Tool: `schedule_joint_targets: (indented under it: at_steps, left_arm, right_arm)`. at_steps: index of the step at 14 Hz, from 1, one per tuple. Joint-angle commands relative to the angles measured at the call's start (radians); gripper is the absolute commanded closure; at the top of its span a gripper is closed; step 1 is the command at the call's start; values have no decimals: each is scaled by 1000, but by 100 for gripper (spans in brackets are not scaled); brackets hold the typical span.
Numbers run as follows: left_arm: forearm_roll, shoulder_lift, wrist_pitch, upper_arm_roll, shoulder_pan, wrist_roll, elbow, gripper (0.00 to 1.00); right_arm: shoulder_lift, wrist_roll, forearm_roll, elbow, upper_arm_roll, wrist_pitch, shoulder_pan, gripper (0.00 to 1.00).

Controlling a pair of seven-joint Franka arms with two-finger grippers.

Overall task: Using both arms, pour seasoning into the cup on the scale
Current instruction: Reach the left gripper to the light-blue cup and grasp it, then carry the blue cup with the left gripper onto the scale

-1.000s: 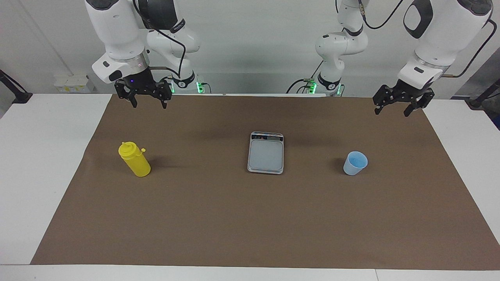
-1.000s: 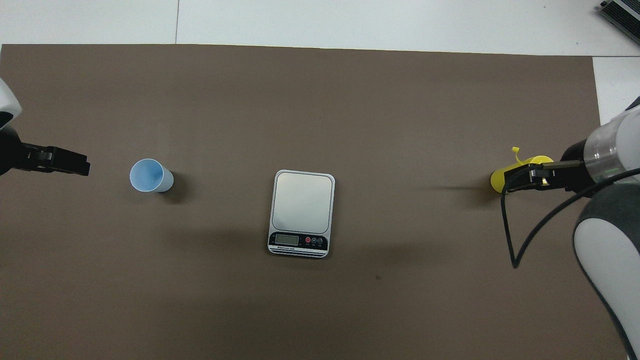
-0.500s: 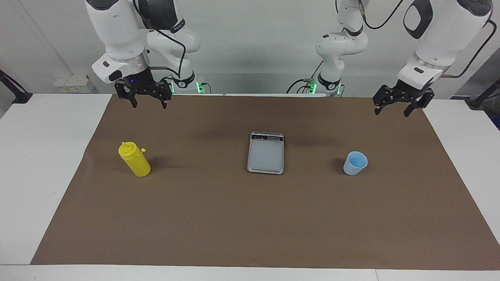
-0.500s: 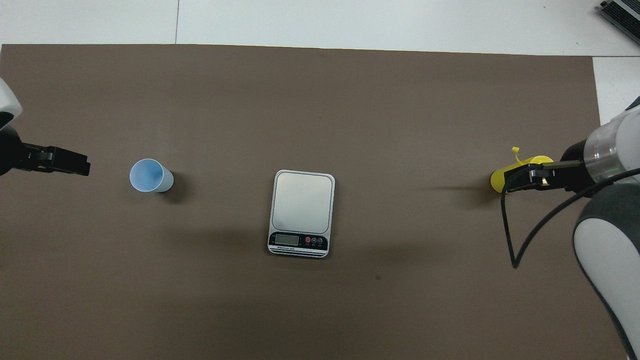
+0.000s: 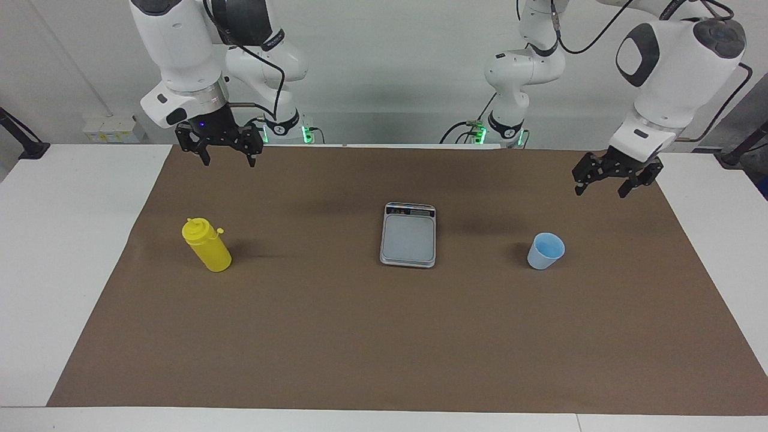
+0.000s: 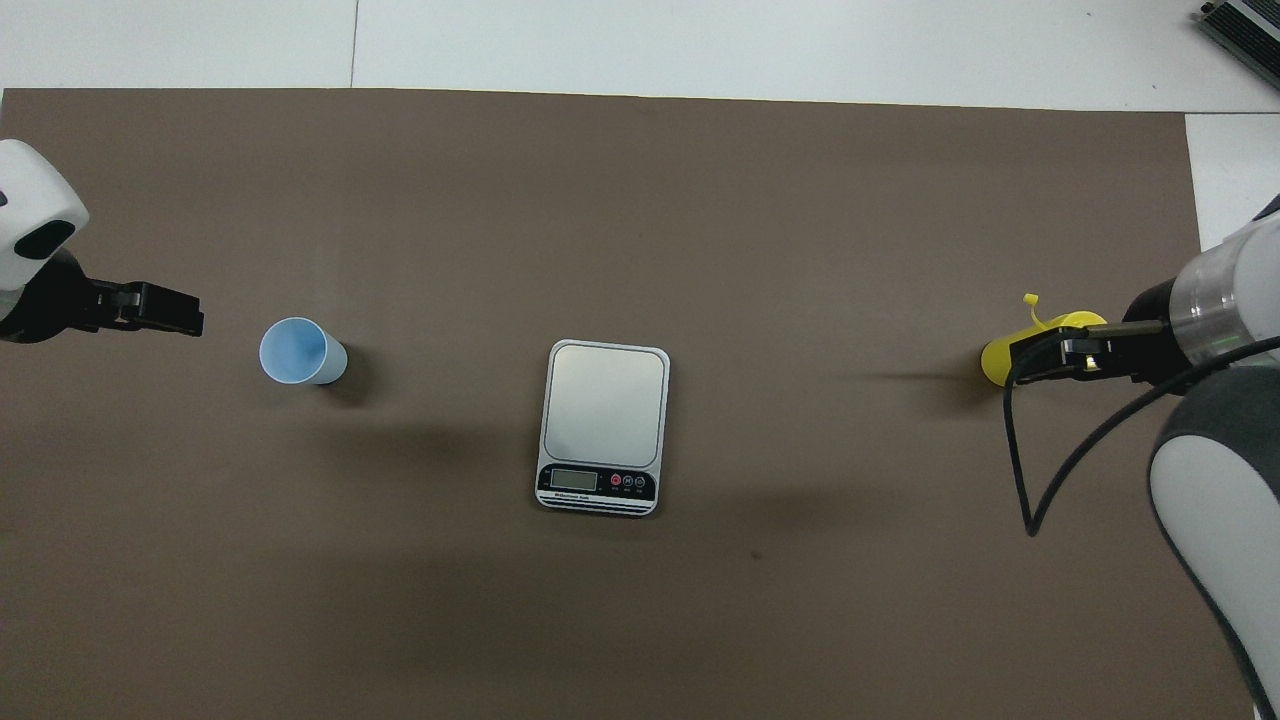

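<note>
Table (image 5: pixel 60 240): white, covered by a brown paper mat (image 5: pixel 384 336).

Scale (image 5: pixel 408 235): flat on the mat at mid-table, display strip on the edge nearer the robots; its platform is bare.

Cup (image 5: pixel 545 251): light blue, upright on the mat toward the left arm's end of the table, well apart from the scale, mouth up.

Seasoning (image 5: pixel 206 244): yellow squeeze bottle, upright on the mat toward the right arm's end of the table, well apart from the scale, small tethered cap tip beside the nozzle.

Left gripper (image 5: pixel 601 185): up in the air over the mat near the left arm's end, nearer the mat's edge than the cup is; fingers apart, holding nothing. In the overhead view it (image 6: pixel 185 322) shows just beside the cup (image 6: pixel 297 351).

Right gripper (image 5: pixel 230 157): raised over the mat toward the right arm's end, fingers apart, empty. From overhead it (image 6: pixel 1040 362) covers part of the bottle (image 6: pixel 995 362), though the facing view shows it well above and not touching.
</note>
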Motion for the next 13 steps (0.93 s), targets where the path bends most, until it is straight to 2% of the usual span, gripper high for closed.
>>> schedule_joint_targets:
  at_steps: [1,5,7,9,13]
  left_arm:
    - [-17,9,139,-4,17,-73,-109,0]
    - [-23,29,341,-4,18,-131,-258,0]
    - [-25,49,406,-6,17,-188,-288,0]
    - [-25,49,461,-7,15,-232,-339,0]
    - [-26,97,518,-6,1,-286,-376,0]
  right_arm:
    - [-1,-24,20,8,6,-10,-15,0]
    - [-1,-24,20,8,4,-10,-15,0]
    - [-1,-24,20,6,4,-11,-15,0]
    - [-1,-24,20,8,4,-11,-15,0]
    - [-1,-24,20,8,4,-10,-15,0]
